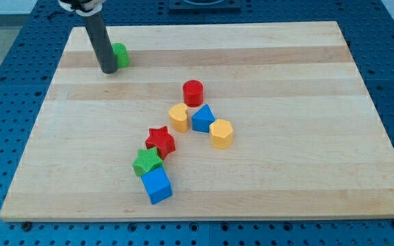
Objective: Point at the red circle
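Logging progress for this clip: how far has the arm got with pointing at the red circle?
Done: nothing visible yet. In hand: my tip sits near the view's top left, right beside the green block, far from the target. Left: the whole approach, rightward and down the view to the red circle, which stands at the top of the central cluster, just above the yellow block and blue triangle.

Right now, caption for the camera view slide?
My tip beside the green block, far from the red circle.

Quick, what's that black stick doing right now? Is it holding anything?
My tip: holds nothing; it is a bare rod on the board, right beside the green block at the view's top left, far from the red circle.
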Motion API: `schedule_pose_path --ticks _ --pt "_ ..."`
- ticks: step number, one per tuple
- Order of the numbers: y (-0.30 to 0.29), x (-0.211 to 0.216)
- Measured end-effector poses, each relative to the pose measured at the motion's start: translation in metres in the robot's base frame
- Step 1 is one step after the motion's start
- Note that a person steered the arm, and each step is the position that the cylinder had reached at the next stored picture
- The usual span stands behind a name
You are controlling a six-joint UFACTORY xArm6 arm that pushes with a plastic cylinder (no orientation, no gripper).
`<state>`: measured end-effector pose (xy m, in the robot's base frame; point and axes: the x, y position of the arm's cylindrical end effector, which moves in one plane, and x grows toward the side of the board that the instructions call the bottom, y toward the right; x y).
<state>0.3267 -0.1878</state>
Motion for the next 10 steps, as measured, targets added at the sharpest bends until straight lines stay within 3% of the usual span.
schedule_pose_path --ticks 4,5,7,8,10 --pt "0.003 -0.015" --pt "0.038 -0.005" --pt "0.216 0.005" --pt "0.242 0.038" --pt "0.187 0.061"
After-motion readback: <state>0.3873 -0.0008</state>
